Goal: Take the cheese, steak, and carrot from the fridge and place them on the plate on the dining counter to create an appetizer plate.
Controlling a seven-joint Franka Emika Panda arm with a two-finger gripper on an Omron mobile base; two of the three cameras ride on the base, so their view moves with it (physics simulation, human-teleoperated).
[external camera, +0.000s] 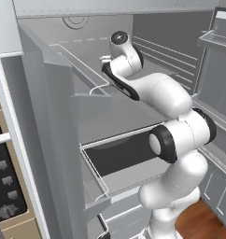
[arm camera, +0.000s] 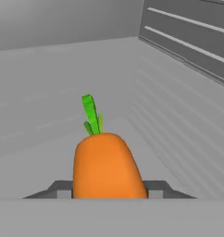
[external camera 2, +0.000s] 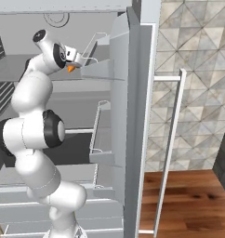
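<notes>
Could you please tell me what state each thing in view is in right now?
fridge: doors open, arm reaching inside.
carrot: between the fingertips, green top pointing away from the hand.
gripper: closed around the carrot on an upper shelf.

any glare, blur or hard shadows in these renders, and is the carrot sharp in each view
Hand view: the carrot is large and crisp-edged between the end effector fingers, under flat, even light with no glare. Right base view: it is just a small orange speck at the end effector, too small for detail. Left base view: soft shading on the fridge shelves, no hard shadows.
</notes>
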